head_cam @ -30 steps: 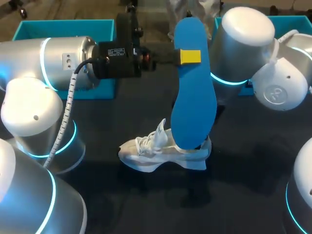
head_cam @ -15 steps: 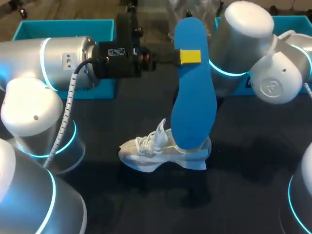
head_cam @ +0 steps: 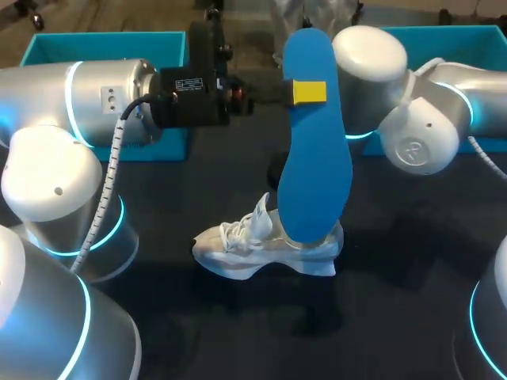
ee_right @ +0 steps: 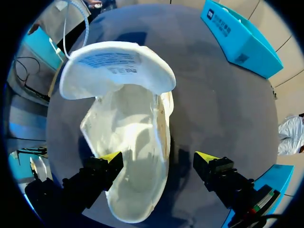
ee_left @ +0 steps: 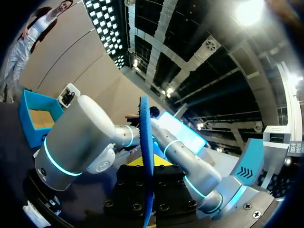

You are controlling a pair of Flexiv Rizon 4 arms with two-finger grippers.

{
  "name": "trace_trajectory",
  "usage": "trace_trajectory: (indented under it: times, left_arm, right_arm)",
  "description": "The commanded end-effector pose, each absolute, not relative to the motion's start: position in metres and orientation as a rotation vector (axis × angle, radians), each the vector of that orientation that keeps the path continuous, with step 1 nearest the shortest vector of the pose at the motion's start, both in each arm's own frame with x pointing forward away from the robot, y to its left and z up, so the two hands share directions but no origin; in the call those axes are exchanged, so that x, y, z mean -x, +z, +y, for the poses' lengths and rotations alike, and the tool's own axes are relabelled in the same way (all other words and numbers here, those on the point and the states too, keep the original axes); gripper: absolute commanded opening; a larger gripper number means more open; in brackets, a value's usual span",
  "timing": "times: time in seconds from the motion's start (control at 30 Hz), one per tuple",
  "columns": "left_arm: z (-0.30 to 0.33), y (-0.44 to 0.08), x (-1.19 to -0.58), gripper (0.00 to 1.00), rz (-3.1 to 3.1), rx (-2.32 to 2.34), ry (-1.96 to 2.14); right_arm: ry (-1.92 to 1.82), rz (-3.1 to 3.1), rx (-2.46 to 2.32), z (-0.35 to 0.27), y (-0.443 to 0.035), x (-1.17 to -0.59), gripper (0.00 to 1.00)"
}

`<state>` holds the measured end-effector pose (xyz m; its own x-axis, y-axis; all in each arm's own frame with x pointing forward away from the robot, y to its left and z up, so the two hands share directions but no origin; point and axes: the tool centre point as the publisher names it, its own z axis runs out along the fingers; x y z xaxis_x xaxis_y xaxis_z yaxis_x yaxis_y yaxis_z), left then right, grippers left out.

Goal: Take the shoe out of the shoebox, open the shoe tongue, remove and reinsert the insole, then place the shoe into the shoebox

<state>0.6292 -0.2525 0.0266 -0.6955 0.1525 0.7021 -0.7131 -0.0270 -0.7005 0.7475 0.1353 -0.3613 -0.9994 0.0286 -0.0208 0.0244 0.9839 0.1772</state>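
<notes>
Two teal boxes sit at the far side of the dark table (head_cam: pixel 396 261). The left teal box (head_cam: pixel 79 46) lies behind the left arm (head_cam: pixel 103 99), which comes in level from the left.

The left gripper (head_cam: pixel 307 93) is clamped on the blue insole (head_cam: pixel 317 166). One yellow tip presses flat on its near face, close to the upper end. In the left wrist view the insole (ee_left: pixel 145 137) shows edge-on, running straight out between the fingers.

From the head view the insole stands on end with its long axis up and down. The narrow heel end is up and the broad forefoot end is down. That lower end overlaps the heel of the white shoe (head_cam: pixel 253 252); whether the two touch cannot be told.

The shoe rests on the table near the middle, on its sole. Its long axis runs across the view, with the toe to the left and the heel to the right.

In the right wrist view the shoe (ee_right: pixel 130 142) is seen from above, with its tongue (ee_right: pixel 116 66) folded forward and the mouth wide open. The right gripper (ee_right: pixel 159 159) hangs over it with its jaws well apart. One yellow tip is over the shoe's mouth and the other is off to the shoe's side, gripping nothing.

The right arm (head_cam: pixel 420 134) comes in from the right, in front of the right teal box (head_cam: pixel 451 36).
</notes>
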Motion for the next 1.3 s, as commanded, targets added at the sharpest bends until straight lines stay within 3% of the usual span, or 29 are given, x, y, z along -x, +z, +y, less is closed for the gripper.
trace_trajectory:
  times: [0.03, 0.2, 0.23, 0.3, 0.33, 0.43, 0.57, 0.63, 1.3]
  left_arm:
    - [-0.253, 0.025, -0.628, 0.00, -1.628, -0.595, 1.795]
    - [-0.253, 0.025, -0.628, 0.00, -1.628, -0.595, 1.795]
    - [-0.253, 0.025, -0.628, 0.00, -1.628, -0.595, 1.795]
    - [-0.253, 0.025, -0.628, 0.00, -1.628, -0.595, 1.795]
    - [-0.253, 0.025, -0.628, 0.00, -1.628, -0.595, 1.795]
    - [-0.253, 0.025, -0.628, 0.00, -1.628, -0.595, 1.795]
    - [-0.253, 0.025, -0.628, 0.00, -1.628, -0.595, 1.795]
    - [-0.253, 0.025, -0.628, 0.00, -1.628, -0.595, 1.795]
    - [-0.253, 0.025, -0.628, 0.00, -1.628, -0.595, 1.795]
  right_arm:
    - [0.264, 3.116, -0.036, 0.144, -0.373, -0.753, 1.00]
    - [0.254, 3.121, -0.041, 0.142, -0.378, -0.753, 1.00]
    - [0.254, 3.122, -0.040, 0.142, -0.379, -0.753, 0.95]
    - [0.247, 3.133, -0.027, 0.142, -0.380, -0.753, 0.61]
    - [0.241, 3.137, -0.018, 0.142, -0.380, -0.753, 0.51]
    - [0.234, 3.159, 0.008, 0.145, -0.382, -0.752, 0.40]
    - [0.229, 3.183, 0.014, 0.151, -0.386, -0.750, 0.07]
    - [0.229, 3.194, 0.013, 0.152, -0.389, -0.750, 0.00]
    - [0.430, 3.324, -0.423, 0.138, -0.362, -0.744, 0.00]
